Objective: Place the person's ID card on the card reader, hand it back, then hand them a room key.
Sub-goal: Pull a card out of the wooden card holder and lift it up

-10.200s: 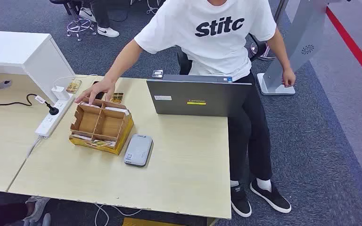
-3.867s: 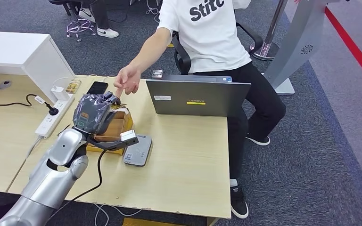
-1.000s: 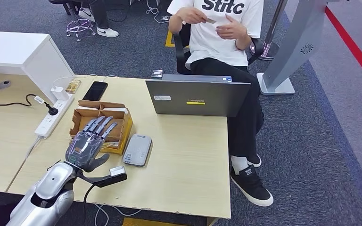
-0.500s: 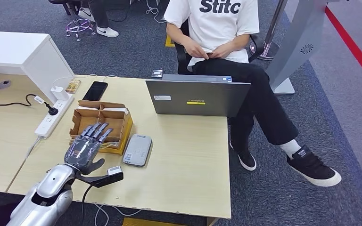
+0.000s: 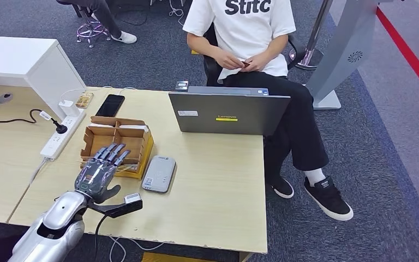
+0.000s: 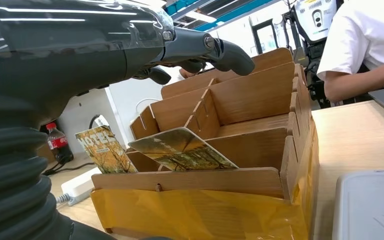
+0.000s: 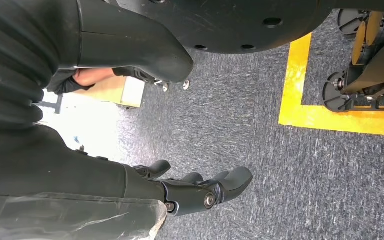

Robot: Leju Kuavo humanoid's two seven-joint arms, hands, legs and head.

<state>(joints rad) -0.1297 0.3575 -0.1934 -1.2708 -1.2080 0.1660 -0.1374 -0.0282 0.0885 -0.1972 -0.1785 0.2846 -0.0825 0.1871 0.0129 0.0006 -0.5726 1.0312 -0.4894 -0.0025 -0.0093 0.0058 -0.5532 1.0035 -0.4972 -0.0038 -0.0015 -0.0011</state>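
My left hand (image 5: 99, 172) hovers with fingers spread above the front edge of the wooden card box (image 5: 117, 143) and holds nothing. In the left wrist view its fingers (image 6: 205, 47) reach out over the box (image 6: 240, 100), where printed room key cards (image 6: 182, 150) lean in the front compartments. The grey card reader (image 5: 160, 173) lies flat just right of the box with nothing on it. The seated person in a white shirt holds a small card (image 5: 245, 64) in both hands at the lap. My right hand (image 7: 200, 190) hangs over the carpet, fingers loose and holding nothing.
A closed-back laptop (image 5: 229, 113) stands between the person and the reader. A black phone (image 5: 111, 105) lies behind the box, and a power strip (image 5: 60, 135) with a plugged cable lies to its left. A white cabinet (image 5: 22, 60) stands at the back left.
My left hand has stayed in place over the last second. The person has lowered the card from chest height to the lap and shifted their legs.
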